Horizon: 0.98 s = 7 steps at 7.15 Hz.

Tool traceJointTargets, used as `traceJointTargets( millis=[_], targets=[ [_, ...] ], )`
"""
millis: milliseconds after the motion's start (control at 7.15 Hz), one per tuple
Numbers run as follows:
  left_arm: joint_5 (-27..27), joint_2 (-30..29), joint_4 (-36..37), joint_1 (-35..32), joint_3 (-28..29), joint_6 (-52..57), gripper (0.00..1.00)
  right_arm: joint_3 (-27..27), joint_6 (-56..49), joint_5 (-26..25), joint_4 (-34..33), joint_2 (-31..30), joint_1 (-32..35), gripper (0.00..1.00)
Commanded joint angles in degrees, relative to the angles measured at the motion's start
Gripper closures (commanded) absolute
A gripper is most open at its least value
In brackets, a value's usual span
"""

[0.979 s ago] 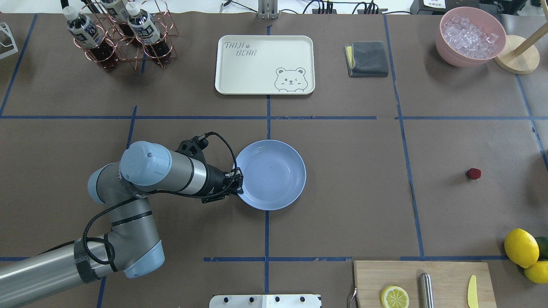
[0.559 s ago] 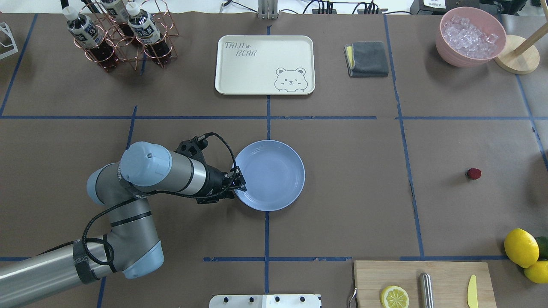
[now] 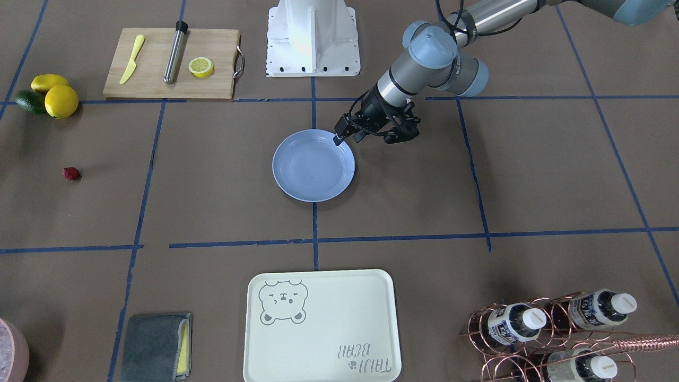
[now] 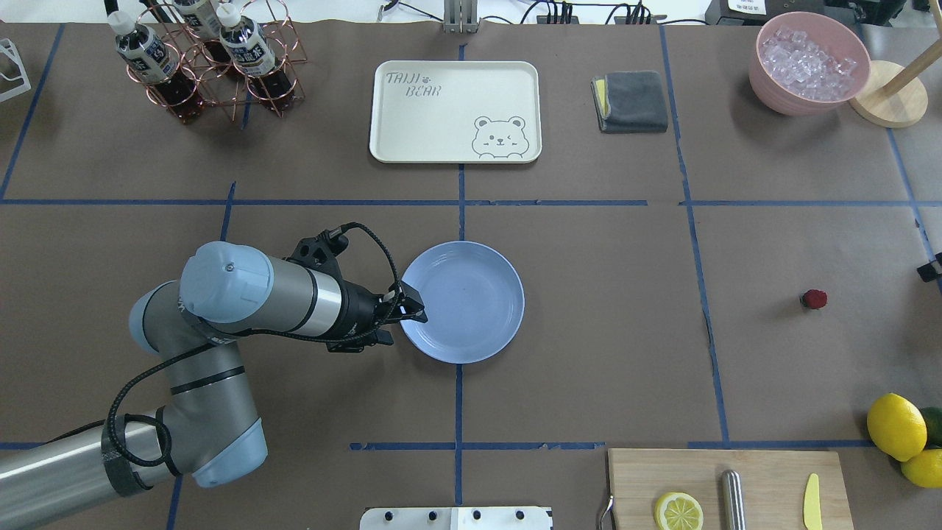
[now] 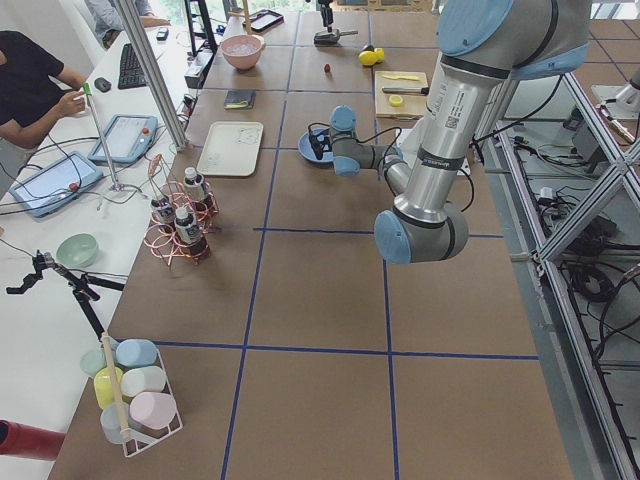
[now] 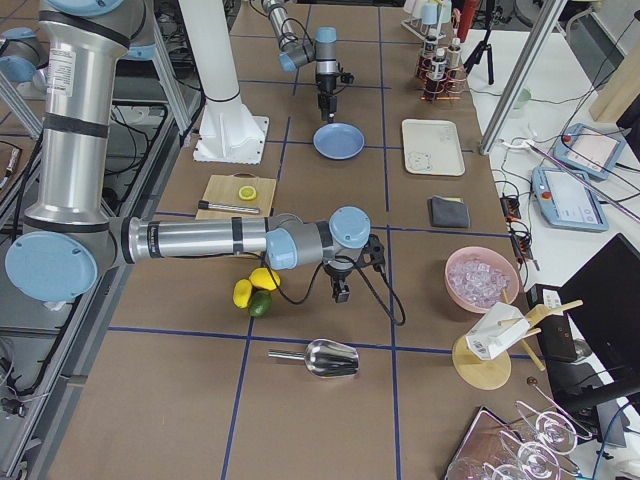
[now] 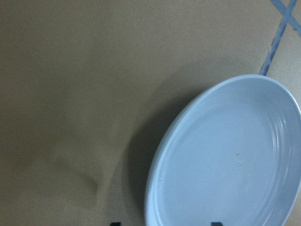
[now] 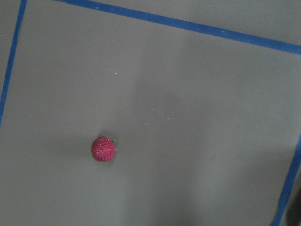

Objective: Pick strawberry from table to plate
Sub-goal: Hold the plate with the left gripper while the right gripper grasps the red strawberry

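- The table (image 4: pixel 603 309), brown paper crossed by blue tape lines, was mostly bare through its middle; most other things sat along its far and near edges.
- At the far left, a copper wire rack (image 4: pixel 193 88) held white-capped bottles (image 4: pixel 243 43) of dark drink.
- The left arm reached in from the near left. The left gripper (image 4: pixel 413 309) hung at the plate's left rim with its jaws parted, holding nothing.
- The plate (image 4: pixel 471 302), light blue and empty, lay flat at the table's centre.
- Beyond it at the far edge lay an empty cream tray (image 4: pixel 455 110) with a bear drawing. Just right of the tray lay a folded grey cloth (image 4: pixel 631 101).
- Right of the plate lay a wide stretch of bare paper, crossed only by tape.
- The strawberry (image 4: pixel 814 299) lay alone on the table near the right edge, well apart from the plate.
- The right gripper (image 6: pixel 341 293) pointed down over that area; its jaws stood wide open.
- At the far right, a pink bowl (image 4: pixel 765 73) held ice cubes (image 4: pixel 808 59).
- At the near right, two lemons (image 4: pixel 896 425) and an avocado (image 4: pixel 933 423) lay touching.
- A cutting board (image 4: pixel 765 478) at the near edge carried a lemon half (image 4: pixel 678 511), a metal rod (image 4: pixel 731 499) and a yellow knife (image 4: pixel 811 500).
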Motion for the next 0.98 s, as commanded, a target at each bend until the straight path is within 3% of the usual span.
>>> traceJointTargets(
  millis=[0, 420, 559, 839],
  targets=[
    [0.69, 0.16, 0.00, -0.03, -0.77, -0.09, 0.29, -0.57, 32.33, -9.52, 21.00, -0.22, -12.98, 0.00],
    [0.78, 0.16, 0.00, 0.06, -0.78, -0.17, 0.28, -1.19, 37.58, -19.55, 23.83, -0.48, -19.28, 0.00],
    [0.78, 0.16, 0.00, 0.06, -0.69, -0.17, 0.27, -1.37, 37.57, -23.51, 23.74, -0.49, -21.99, 0.06],
    [1.47, 0.25, 0.09, 0.15, -0.69, -0.17, 0.27, -2.77, 37.04, -23.20, 24.09, -0.57, -22.37, 0.04]
  ],
)
